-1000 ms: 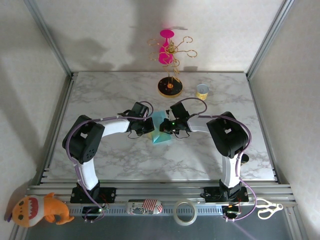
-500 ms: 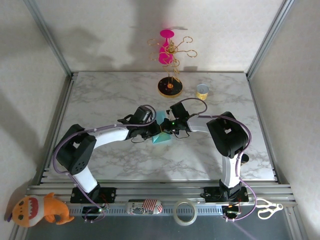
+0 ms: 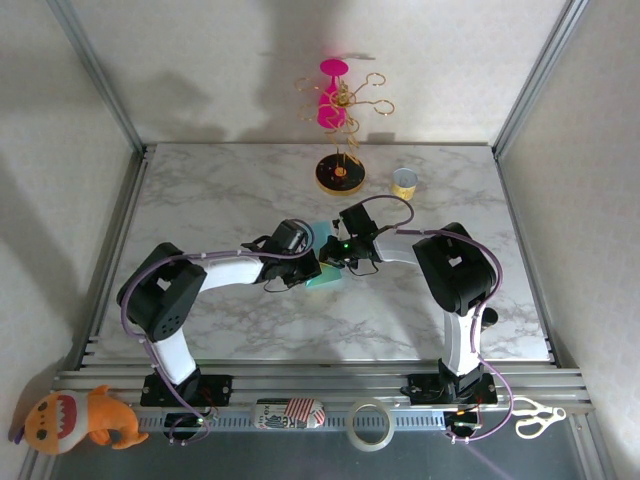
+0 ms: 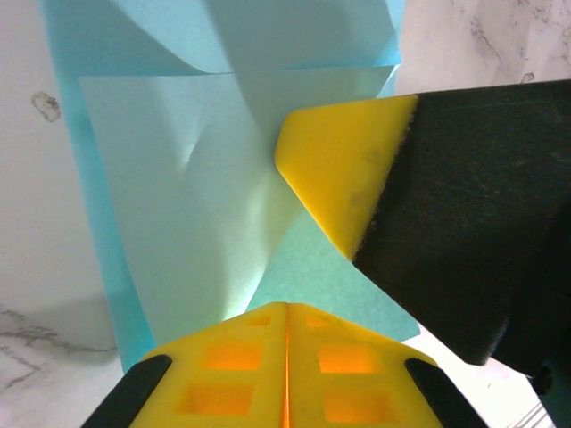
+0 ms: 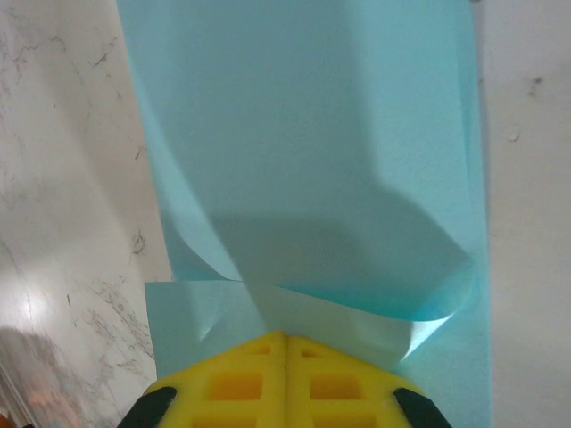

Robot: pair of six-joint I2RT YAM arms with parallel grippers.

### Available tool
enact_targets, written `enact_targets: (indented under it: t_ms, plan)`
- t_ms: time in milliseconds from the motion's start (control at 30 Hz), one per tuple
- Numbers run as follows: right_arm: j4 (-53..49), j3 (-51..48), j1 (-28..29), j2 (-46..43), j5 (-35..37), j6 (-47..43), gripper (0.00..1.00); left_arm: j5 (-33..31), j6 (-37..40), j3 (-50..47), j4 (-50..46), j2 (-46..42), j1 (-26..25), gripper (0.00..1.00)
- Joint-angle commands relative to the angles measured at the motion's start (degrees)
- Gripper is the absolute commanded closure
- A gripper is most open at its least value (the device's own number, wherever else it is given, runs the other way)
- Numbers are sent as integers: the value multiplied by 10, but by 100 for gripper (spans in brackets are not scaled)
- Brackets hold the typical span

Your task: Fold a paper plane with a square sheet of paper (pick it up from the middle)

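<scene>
The thin teal-blue square sheet of paper (image 5: pixel 303 134) is pinned by the closed right gripper (image 5: pixel 285 339), seemingly for creasing by the closed left gripper (image 4: pixel 285 308).

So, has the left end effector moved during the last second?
Yes. The left end effector went right and toward the near edge, judged against the fixed stand base.
</scene>
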Motion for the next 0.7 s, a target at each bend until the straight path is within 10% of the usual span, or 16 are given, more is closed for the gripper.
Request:
enact_targets:
  t_ms: [0,667]
  plan:
    - [-93,-19,4,46,65,-1,100,-19,5,-10,4,11,-4,92]
    - [-98,-20,4,48,68,-3,100,-37,18,-23,-7,16,0,94]
